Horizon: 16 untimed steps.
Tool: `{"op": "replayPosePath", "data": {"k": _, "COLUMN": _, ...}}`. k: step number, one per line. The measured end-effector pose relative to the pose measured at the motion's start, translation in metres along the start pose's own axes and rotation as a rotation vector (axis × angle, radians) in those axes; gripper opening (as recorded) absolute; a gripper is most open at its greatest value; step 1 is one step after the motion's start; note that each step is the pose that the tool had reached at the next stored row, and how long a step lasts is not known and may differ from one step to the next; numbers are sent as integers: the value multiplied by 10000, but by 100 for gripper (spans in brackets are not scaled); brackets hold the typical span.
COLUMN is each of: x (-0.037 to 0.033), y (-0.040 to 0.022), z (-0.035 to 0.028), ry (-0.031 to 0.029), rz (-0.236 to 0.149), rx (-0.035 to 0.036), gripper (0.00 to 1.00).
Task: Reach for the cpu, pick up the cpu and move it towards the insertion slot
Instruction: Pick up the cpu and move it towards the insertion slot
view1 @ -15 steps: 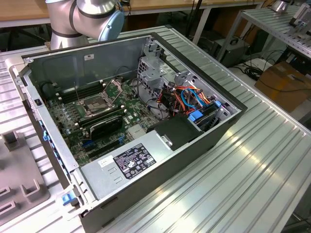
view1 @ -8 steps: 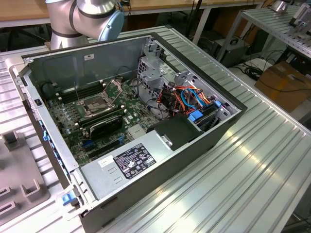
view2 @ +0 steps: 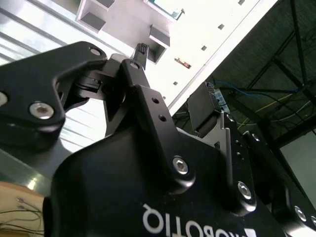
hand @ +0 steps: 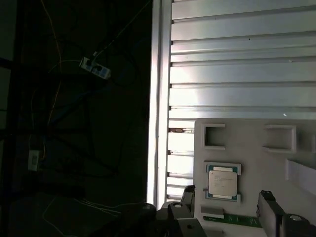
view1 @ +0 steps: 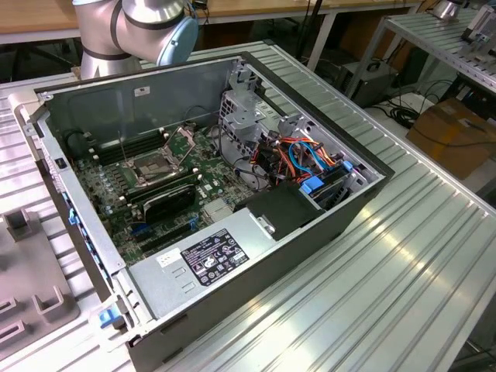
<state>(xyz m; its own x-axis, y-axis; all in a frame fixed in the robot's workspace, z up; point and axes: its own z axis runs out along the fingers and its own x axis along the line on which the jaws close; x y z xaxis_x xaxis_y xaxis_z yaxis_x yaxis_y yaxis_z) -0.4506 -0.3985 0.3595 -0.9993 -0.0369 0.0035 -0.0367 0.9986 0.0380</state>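
The cpu (hand: 223, 181) is a small silver-tan square lying flat in a white holder on the pale fixture plate (hand: 247, 143). In the first wrist view my gripper (hand: 227, 195) is open above it. The dark fingers (hand: 188, 193) stand apart on either side of the chip and do not touch it. One ribbed fingertip (view2: 141, 49) shows in the second wrist view over the same plate (view2: 123, 22). The insertion slot (view1: 153, 167) is the square socket on the motherboard inside the open computer case, with its metal lid (view1: 186, 139) raised.
The case (view1: 256, 232) lies open on a ribbed metal table (view1: 403, 256), with drive cages and cables at the exterior view's right. A grey fixture plate (view1: 31, 298) sits at that view's left. The arm's grey joint (view1: 136, 27) is behind the case.
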Motion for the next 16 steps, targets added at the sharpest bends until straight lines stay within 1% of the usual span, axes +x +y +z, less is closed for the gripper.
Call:
{"op": "replayPosePath", "data": {"k": 3, "x": 0, "y": -1, "z": 6, "ry": 5, "rz": -135, "rx": 6, "gripper": 60}}
{"op": "replayPosePath", "data": {"k": 14, "x": 0, "y": -1, "z": 24, "ry": 6, "rz": -161, "rx": 5, "gripper": 60}}
{"op": "replayPosePath", "data": {"k": 16, "x": 0, "y": -2, "z": 41, "ry": 5, "rz": -161, "rx": 5, "gripper": 60}}
